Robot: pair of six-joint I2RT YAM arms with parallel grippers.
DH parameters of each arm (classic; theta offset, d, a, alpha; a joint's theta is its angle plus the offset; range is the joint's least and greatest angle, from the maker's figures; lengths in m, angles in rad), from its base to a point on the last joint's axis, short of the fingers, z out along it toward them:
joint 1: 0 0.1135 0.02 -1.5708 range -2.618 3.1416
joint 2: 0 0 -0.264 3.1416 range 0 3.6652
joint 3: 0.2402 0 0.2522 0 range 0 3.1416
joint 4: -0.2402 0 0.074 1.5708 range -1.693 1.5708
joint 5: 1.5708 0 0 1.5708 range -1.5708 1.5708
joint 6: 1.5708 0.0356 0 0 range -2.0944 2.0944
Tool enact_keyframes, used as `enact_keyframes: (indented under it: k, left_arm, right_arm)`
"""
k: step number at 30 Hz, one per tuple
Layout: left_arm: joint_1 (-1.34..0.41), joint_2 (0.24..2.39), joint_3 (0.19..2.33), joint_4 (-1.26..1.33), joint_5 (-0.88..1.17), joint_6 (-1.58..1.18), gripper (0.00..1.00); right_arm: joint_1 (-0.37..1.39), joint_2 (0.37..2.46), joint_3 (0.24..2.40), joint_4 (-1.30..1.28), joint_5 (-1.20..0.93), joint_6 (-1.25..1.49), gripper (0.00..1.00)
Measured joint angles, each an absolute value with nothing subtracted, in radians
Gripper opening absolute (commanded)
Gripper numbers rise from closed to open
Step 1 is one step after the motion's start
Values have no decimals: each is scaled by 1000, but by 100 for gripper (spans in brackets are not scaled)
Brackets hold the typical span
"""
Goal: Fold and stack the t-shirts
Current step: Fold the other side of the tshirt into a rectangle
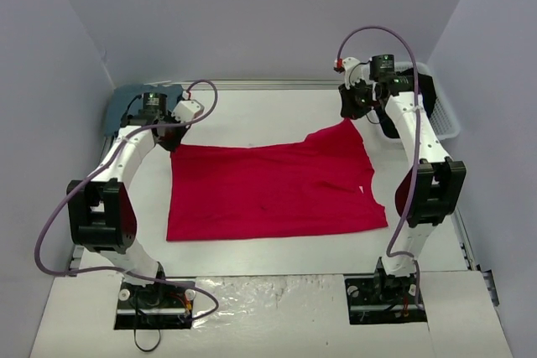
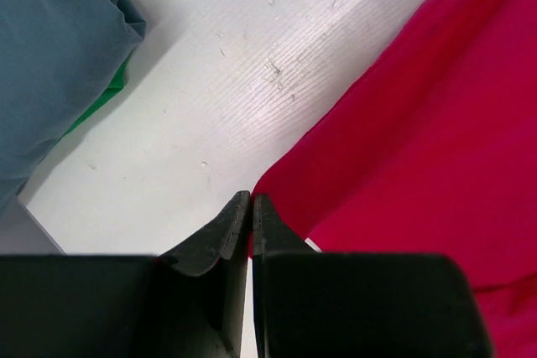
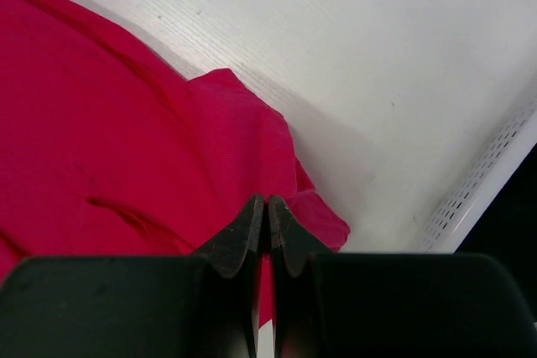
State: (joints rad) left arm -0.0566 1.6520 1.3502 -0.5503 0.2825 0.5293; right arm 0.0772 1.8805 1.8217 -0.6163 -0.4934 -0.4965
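My left gripper (image 2: 252, 199) and right gripper (image 3: 267, 200) each pinch a far corner of the red t-shirt (image 1: 268, 186), which lies spread across the desk (image 1: 277, 115). The blue-grey t-shirt (image 1: 124, 108) sits at the desk's far left corner.

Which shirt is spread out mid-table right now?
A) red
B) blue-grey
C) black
A: the red t-shirt lies spread across the table, while the blue-grey t-shirt is folded at the far-left corner.
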Motion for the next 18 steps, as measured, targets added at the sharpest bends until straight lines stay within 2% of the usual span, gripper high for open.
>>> enact_keyframes:
  k: [18]
  left_arm:
    - [-57, 1438, 1155, -577, 310, 520, 2]
  right_arm:
    - [72, 1589, 1565, -661, -524, -510, 0]
